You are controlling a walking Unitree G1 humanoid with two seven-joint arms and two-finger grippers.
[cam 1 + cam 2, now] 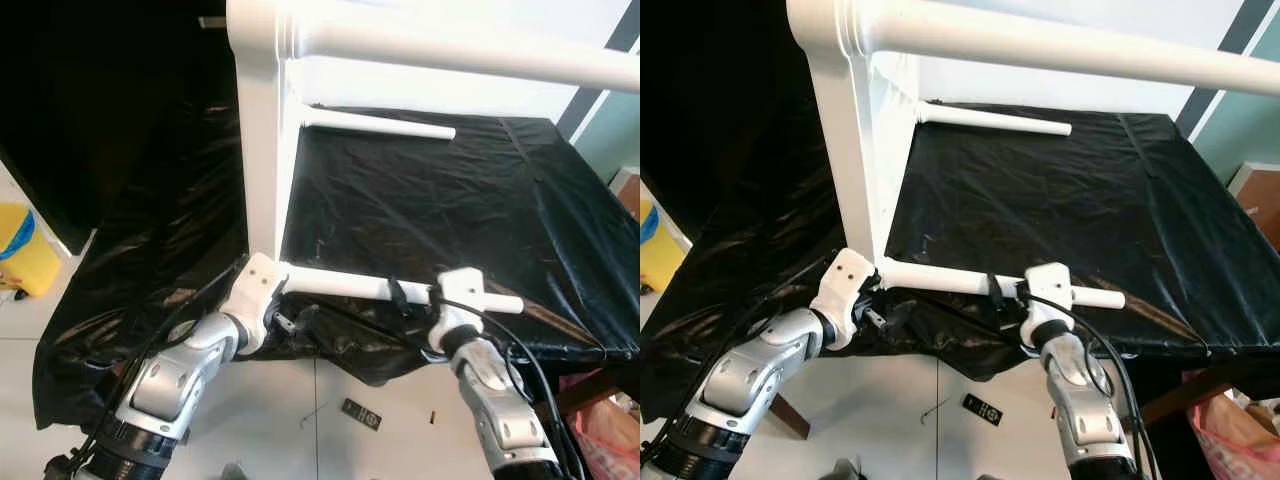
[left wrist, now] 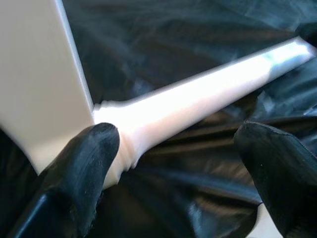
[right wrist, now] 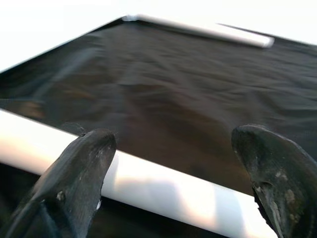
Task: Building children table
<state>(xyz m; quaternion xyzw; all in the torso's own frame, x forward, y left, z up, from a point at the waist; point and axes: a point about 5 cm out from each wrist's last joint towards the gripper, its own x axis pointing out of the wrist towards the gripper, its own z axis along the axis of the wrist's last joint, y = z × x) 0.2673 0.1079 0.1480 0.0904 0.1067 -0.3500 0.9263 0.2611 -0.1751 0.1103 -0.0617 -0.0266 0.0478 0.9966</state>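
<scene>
At lower left the left gripper (image 1: 283,300) hangs with fingers spread at the leg's joint with the white tabletop (image 1: 262,150) tipped on the black-covered desk (image 1: 420,210), while lower centre-right the right gripper (image 1: 415,300), fingers also spread, is at that table leg (image 1: 340,287); apparently leg-fitting, needing closing and twisting next.

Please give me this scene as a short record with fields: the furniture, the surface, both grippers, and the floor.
furniture: white children table tipped on its side, legs horizontal
near leg: white round leg lying on the sheet
surface: black plastic sheet, wrinkled
left gripper: open, at the joint of near leg and tabletop
right gripper: open, fingers spaced along the near leg
floor: small black remote-like object on white tiles
</scene>
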